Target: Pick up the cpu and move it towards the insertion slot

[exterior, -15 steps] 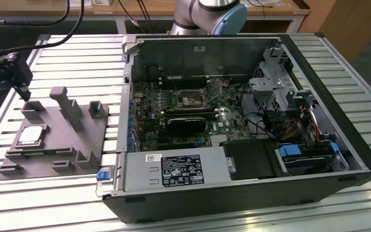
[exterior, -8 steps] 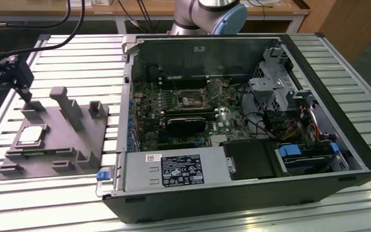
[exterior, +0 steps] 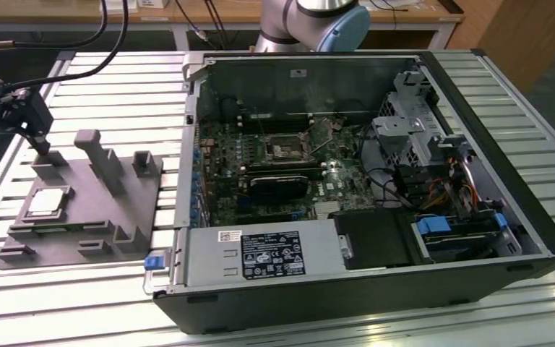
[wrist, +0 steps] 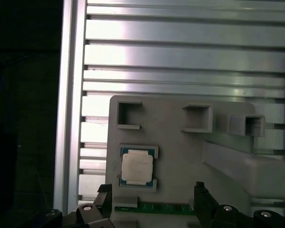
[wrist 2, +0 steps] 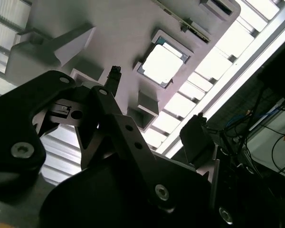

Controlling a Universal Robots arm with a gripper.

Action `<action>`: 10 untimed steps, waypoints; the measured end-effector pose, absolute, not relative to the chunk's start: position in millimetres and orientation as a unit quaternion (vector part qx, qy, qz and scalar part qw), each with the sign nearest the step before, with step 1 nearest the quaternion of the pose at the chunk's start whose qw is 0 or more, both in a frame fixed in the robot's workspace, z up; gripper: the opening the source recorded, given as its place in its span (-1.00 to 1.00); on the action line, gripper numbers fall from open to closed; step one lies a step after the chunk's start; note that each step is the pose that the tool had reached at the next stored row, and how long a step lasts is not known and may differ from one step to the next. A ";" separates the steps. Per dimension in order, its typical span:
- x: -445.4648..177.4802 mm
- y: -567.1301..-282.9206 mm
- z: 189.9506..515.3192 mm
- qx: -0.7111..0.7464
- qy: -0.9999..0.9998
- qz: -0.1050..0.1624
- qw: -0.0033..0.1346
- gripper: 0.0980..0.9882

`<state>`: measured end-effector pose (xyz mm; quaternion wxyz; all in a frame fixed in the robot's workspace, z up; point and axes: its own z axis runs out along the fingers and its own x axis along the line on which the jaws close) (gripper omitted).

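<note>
Status for you: nothing picked up yet.

- The gripper point(exterior: 38, 144) hangs low over the far end of the grey moulded block point(exterior: 95, 217), at the exterior view's left. Its tip is just above one of the short posts. I can't tell from that view whether it touches.
- In the first wrist view the fingers point(wrist: 201, 197) stand wide apart. Between them there's only bare block and a green circuit-board strip point(wrist: 156, 208). So the gripper is fully spread and empty. In the second wrist view the gripper point(wrist 2: 154, 107) looks the same, with nothing in its grasp.
- The cpu point(exterior: 48, 202) lies flat in its square recess on the block, silver face up. In the first wrist view the cpu point(wrist: 137, 168) sits just beyond the fingertips, not between them. In the second wrist view the cpu point(wrist 2: 162, 64) also looks clear of the fingers.
- The insertion slot point(exterior: 285, 150) is on the motherboard point(exterior: 222, 181) inside the open pc case point(exterior: 258, 318). It's well apart from the block, towards the exterior view's right. I can't tell if its latch is up.
- The block and case both sit on the slatted aluminium table point(exterior: 113, 87).

My read on progress: neither step is done. The gripper is near the cpu but not around it. Both the grasp and the carry over to the slot remain.
</note>
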<state>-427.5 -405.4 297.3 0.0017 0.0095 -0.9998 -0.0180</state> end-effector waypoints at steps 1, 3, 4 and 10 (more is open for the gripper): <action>-427.6 -405.5 296.1 0.009 -1.000 -0.018 0.002 0.53; -427.7 -405.9 293.7 0.010 -1.000 -0.018 0.002 0.53; -427.8 -406.2 292.6 0.010 -1.000 -0.018 0.002 0.53; -428.4 -407.6 286.3 0.010 -1.000 -0.018 0.002 0.53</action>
